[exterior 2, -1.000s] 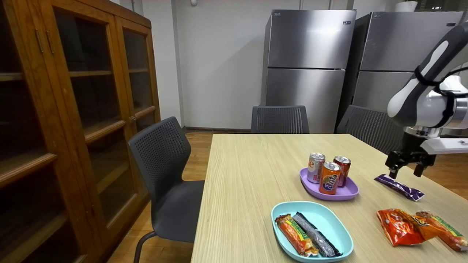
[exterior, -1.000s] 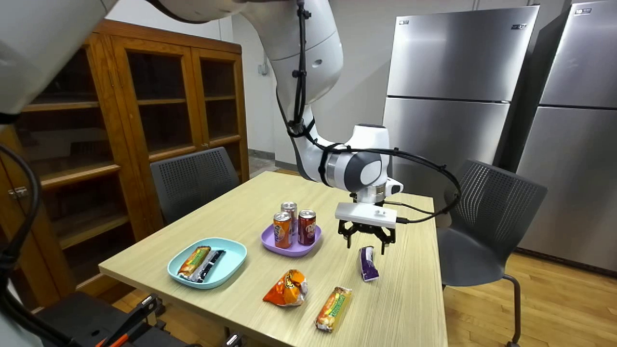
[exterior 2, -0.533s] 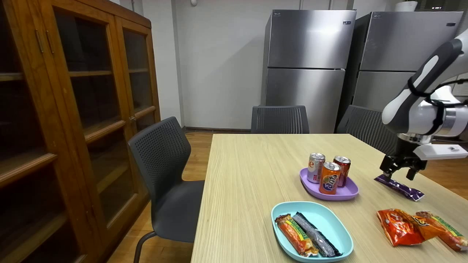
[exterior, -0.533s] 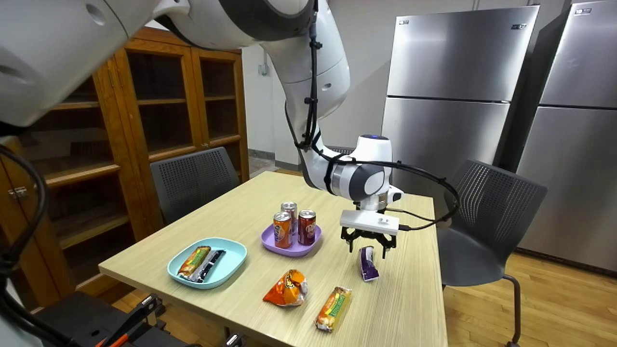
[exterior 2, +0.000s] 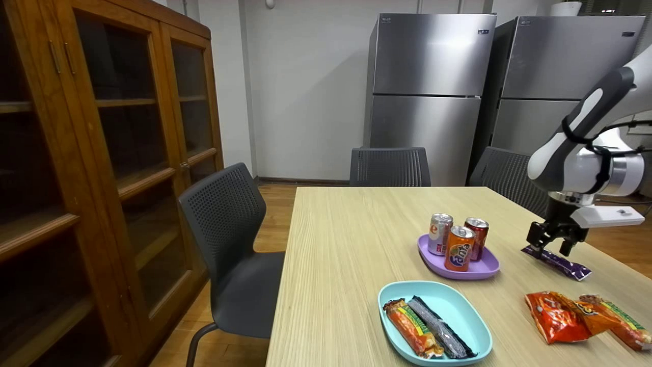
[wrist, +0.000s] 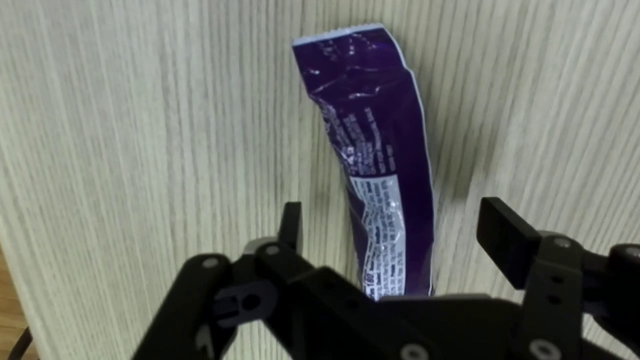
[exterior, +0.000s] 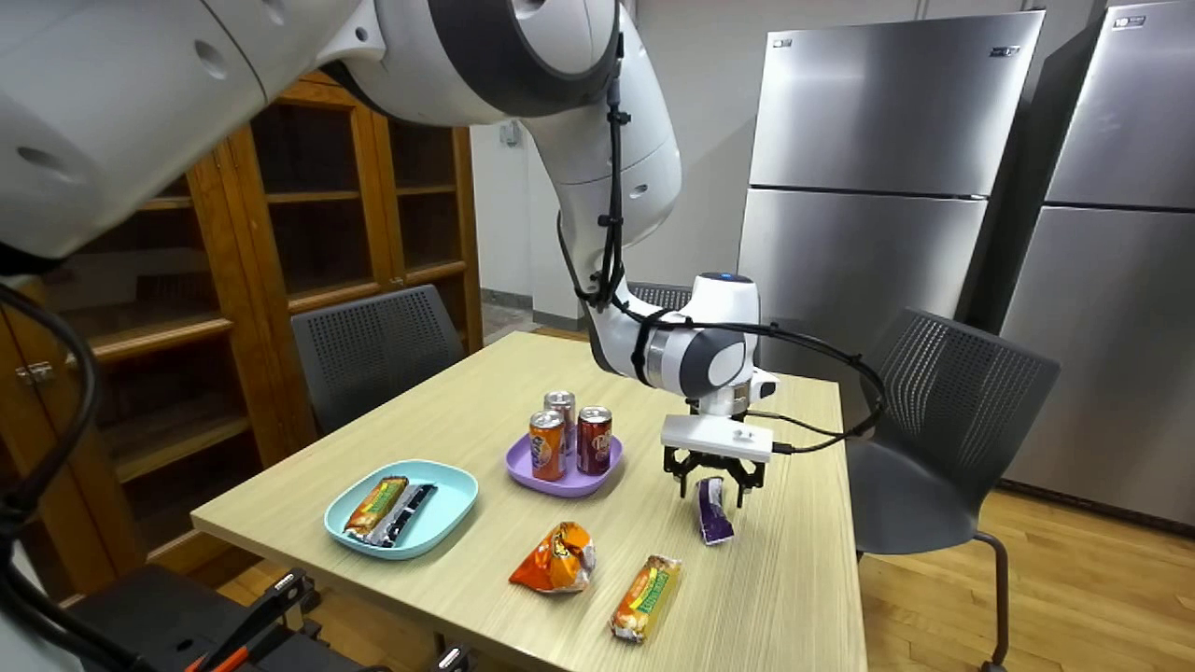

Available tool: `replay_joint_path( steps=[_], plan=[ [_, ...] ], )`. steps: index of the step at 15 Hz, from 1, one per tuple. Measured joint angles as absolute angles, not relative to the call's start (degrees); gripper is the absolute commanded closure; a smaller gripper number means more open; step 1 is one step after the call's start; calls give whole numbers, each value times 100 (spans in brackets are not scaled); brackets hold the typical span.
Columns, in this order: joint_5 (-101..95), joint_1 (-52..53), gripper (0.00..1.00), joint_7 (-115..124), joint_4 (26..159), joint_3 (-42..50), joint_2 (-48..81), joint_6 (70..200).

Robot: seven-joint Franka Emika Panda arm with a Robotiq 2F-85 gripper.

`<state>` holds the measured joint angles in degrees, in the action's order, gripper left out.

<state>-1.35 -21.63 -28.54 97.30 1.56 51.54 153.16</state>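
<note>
Small print fills a white label [wrist: 385,230] on the purple snack bar [wrist: 387,150], mostly too blurred to read. The bar lies on the counter [wrist: 150,150] beneath the gripper [wrist: 390,225], whose fingers stand apart with gaps at both sides. In an exterior view, "Fanta" reads on the orange can [exterior 2: 457,250], which shares a purple plate [exterior 2: 489,263] with a silver can [exterior 2: 439,235] marked "e" and a dark red can [exterior 2: 480,238]. An orange snack bag [exterior 2: 560,316] and a granola bar [exterior: 646,597] lie nearby. In the wrist view, wood floor [wrist: 7,305] shows past the counter's lower-left edge.
</note>
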Motion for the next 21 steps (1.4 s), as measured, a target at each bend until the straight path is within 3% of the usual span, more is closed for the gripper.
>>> replay_joint_path(
  steps=[6, 8, 16, 21],
  plan=[
    [-135, -2173, 88, -2854, 9699, 145, 5156, 15265],
    [-135, -2185, 99, -2854, 9698, 143, 5156, 15265],
    [-135, -2375, 96, -2892, 9790, 7, 4960, 15323],
    [-128, -2498, 96, -2965, 10505, -151, 4246, 15413]
  ],
)
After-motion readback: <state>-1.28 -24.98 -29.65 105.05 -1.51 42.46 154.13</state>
